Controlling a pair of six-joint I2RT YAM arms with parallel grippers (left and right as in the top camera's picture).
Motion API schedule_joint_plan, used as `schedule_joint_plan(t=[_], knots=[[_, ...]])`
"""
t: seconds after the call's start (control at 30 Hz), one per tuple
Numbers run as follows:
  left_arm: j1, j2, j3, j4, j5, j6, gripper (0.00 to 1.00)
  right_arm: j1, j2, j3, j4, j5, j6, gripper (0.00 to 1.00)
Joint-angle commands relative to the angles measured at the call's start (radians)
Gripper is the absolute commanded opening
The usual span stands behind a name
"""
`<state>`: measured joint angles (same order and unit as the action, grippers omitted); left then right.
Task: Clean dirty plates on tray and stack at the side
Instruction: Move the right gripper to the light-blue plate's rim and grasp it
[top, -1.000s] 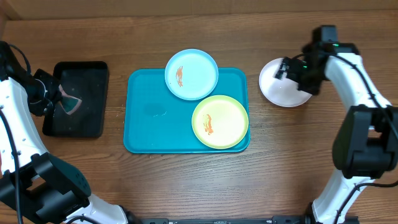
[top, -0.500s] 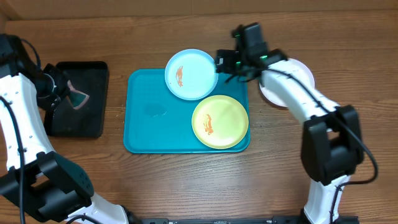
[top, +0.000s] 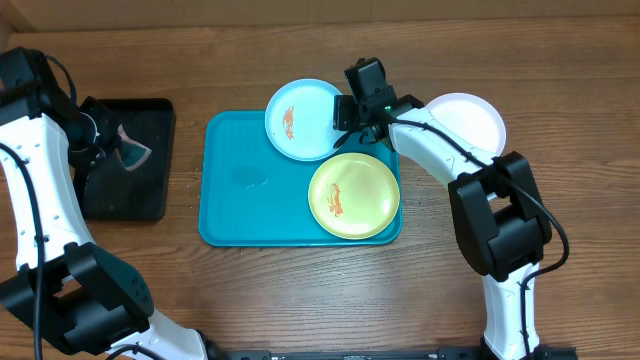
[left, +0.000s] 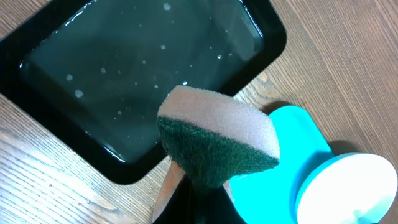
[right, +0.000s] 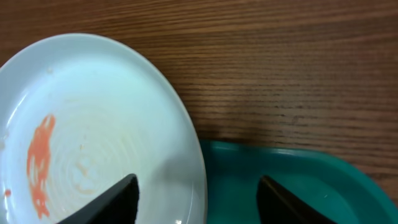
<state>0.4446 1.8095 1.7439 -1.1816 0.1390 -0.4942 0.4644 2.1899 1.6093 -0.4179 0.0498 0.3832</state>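
The teal tray (top: 240, 190) holds the light blue plate (top: 305, 120), smeared orange, and the yellow-green plate (top: 353, 195), also smeared. The white plate (top: 463, 125) lies on the table to the right of the tray. My right gripper (top: 348, 112) is open at the light blue plate's right rim. In the right wrist view the right gripper (right: 196, 202) has that plate (right: 93, 143) edge between its fingers (right: 118, 199), with a gap on both sides. My left gripper (top: 112, 150) is shut on a tan and green sponge (left: 217, 137) by the black tray's right edge.
A black tray (top: 130, 190) with water in it sits left of the teal tray. In the left wrist view the black tray (left: 143, 74) lies under the sponge, with the teal tray (left: 292, 180) corner beyond. The table's back edge runs along the top.
My right arm has swung left from the white plate, left on the table, to the light blue plate's rim, its jaws narrowing. The left arm has carried the sponge slightly right.
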Motion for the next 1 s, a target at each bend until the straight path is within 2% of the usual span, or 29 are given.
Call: schedule_joint_plan(t=[0.0, 0.1, 0.2, 0.4, 0.5, 0.63, 0.97], knots=[[-0.01, 0.0, 0.007, 0.004, 0.01, 0.023, 0.04, -0.003, 0.039, 0.02, 0.013, -0.002, 0.01, 0.56], [-0.01, 0.0, 0.007, 0.004, 0.01, 0.023, 0.04, -0.003, 0.052, 0.02, 0.012, -0.003, 0.01, 0.49], [-0.01, 0.0, 0.007, 0.004, 0.01, 0.023, 0.04, -0.003, 0.052, 0.02, 0.019, -0.008, 0.01, 0.31], [-0.01, 0.0, 0.007, 0.007, 0.011, 0.023, 0.04, 0.006, 0.052, 0.02, 0.021, -0.04, 0.011, 0.17], [-0.014, 0.0, 0.007, 0.008, 0.012, 0.031, 0.04, 0.018, 0.052, 0.02, 0.024, -0.082, 0.011, 0.16], [-0.039, 0.0, 0.007, 0.009, 0.02, 0.074, 0.04, 0.053, 0.052, 0.02, 0.032, -0.106, 0.018, 0.06], [-0.171, 0.002, -0.031, 0.04, 0.019, 0.117, 0.04, 0.172, 0.051, 0.023, 0.022, -0.13, 0.089, 0.05]])
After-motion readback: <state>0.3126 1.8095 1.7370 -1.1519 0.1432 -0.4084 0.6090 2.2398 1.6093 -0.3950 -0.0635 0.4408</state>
